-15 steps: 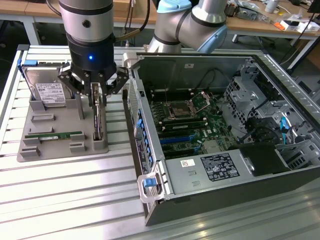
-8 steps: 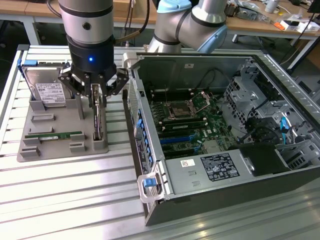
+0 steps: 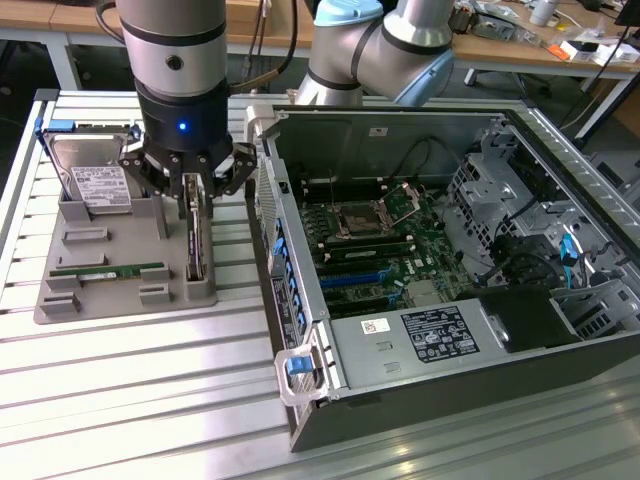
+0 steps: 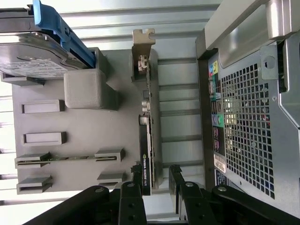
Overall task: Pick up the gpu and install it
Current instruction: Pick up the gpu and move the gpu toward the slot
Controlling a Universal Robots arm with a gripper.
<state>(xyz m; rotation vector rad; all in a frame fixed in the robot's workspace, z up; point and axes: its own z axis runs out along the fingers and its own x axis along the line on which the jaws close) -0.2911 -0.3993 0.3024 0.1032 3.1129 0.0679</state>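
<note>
The gpu (image 3: 197, 238) stands on its edge in a slot at the exterior view's right end of the grey holder (image 3: 120, 298). It is a thin black card, and its silver bracket (image 4: 143, 47) points away from the wrist camera. My gripper (image 3: 196, 198) hangs right over it, open. In the wrist view the gripper (image 4: 155, 172) straddles the near end of the gpu (image 4: 146, 140). One finger (image 4: 137, 172) is close beside the card and the other finger (image 4: 174, 172) stands apart from it. Nothing is gripped.
A silver hard drive (image 3: 95, 182) with a blue clip and a green memory stick (image 3: 108, 270) sit in the same holder. The open computer case (image 3: 330, 400) lies at the exterior view's right with its motherboard (image 3: 370, 240) exposed. Its rear panel (image 4: 248, 131) is close beside the holder.
</note>
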